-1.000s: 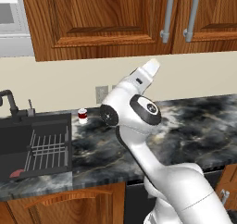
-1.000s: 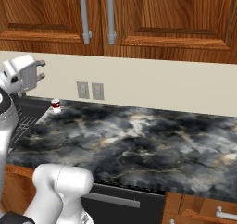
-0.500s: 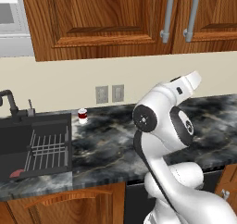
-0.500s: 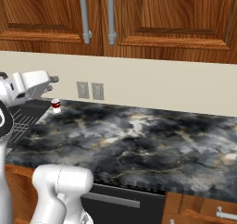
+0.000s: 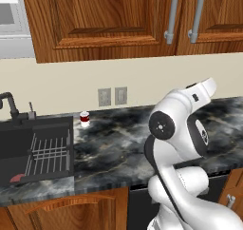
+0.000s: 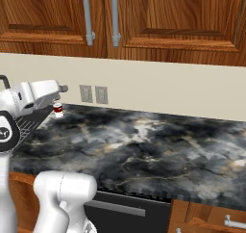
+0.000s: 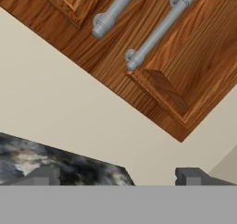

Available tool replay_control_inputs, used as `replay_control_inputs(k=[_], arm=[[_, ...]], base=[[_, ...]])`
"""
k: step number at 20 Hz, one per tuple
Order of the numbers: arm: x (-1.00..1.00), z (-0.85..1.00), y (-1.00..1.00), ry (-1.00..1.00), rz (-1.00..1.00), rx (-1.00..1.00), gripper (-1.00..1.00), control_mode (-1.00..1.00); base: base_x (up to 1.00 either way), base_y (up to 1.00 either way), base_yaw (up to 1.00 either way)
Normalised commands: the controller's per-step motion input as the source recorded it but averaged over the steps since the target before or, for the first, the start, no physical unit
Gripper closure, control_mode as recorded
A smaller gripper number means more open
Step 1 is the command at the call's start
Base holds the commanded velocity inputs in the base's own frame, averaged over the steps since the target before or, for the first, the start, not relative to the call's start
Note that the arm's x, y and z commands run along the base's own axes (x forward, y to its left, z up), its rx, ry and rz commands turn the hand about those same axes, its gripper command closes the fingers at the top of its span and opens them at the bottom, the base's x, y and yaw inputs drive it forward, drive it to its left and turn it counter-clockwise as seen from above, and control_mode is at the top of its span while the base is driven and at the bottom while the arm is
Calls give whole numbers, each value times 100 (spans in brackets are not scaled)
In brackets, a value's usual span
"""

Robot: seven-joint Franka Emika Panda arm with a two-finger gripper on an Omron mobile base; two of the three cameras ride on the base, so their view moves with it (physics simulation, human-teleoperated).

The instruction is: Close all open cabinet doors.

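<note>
Marble counter (image 6: 144, 150); two cabinet doors (image 5: 104, 20), two bar handles (image 6: 87, 15); jaws (image 7: 118, 174) spread, empty.

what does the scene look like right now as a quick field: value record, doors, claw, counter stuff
cabinet doors: two wall doors side by side, looking flush and shut
bar handles: grey, vertical, meeting at the doors' seam
claw: fingertips apart, holding nothing, aimed up at the doors' lower edges
counter: dark marbled stone
small can: red and white, upright by the sink
sink: black, with wire rack
outlets: two on the wall
</note>
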Motion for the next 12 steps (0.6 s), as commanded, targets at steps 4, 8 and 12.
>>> replay_control_inputs(k=[4, 8, 12], arm=[[0, 0, 0, 0, 0, 0, -100, -100], [-3, 0, 0, 0, 0, 0, -100, -100], [-38, -5, 0, 0, -1, 0, -100, -100]], base=[[0, 0, 0], [0, 0, 0], [0, 0, 0]])
